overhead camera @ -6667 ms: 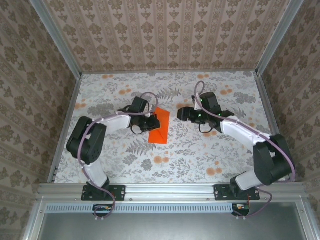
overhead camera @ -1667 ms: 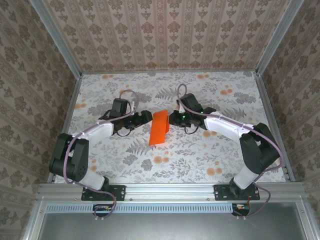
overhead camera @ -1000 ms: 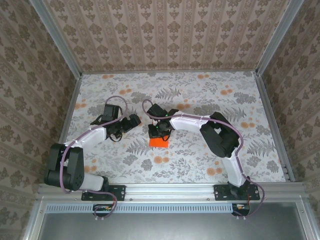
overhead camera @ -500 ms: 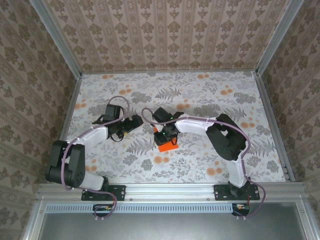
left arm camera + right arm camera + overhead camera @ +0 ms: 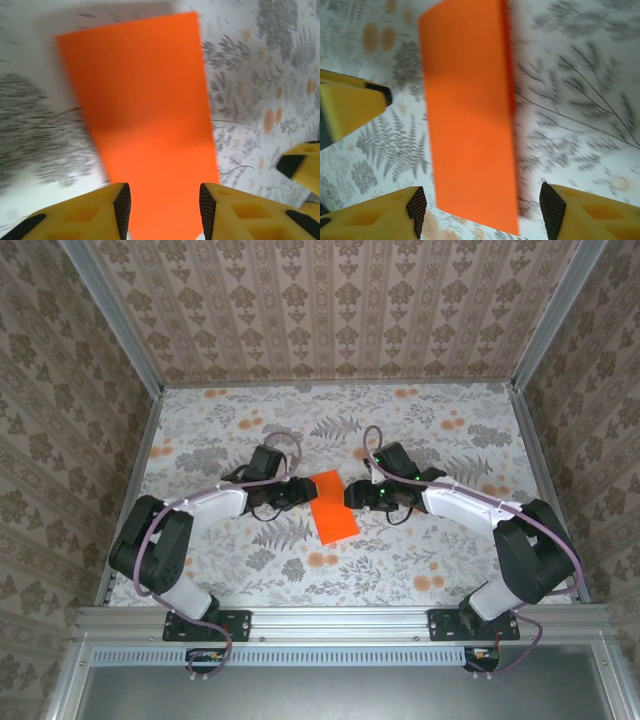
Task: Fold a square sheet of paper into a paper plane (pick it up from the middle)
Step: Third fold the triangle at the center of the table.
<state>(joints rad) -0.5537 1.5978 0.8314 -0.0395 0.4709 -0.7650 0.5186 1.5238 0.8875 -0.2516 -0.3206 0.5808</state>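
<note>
Square sheet of paper (image 5: 334, 506) folded, left hand (image 5: 303, 490) and right hand (image 5: 350, 496) flanking, both wide

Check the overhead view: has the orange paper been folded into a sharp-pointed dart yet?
No, the orange paper lies flat as a narrow rectangle with blunt ends and no pointed nose.

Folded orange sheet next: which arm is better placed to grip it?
Left, probably. The square sheet of paper runs squarely between the open fingers of the left gripper; the right gripper straddles it wide and off-centre.
</note>
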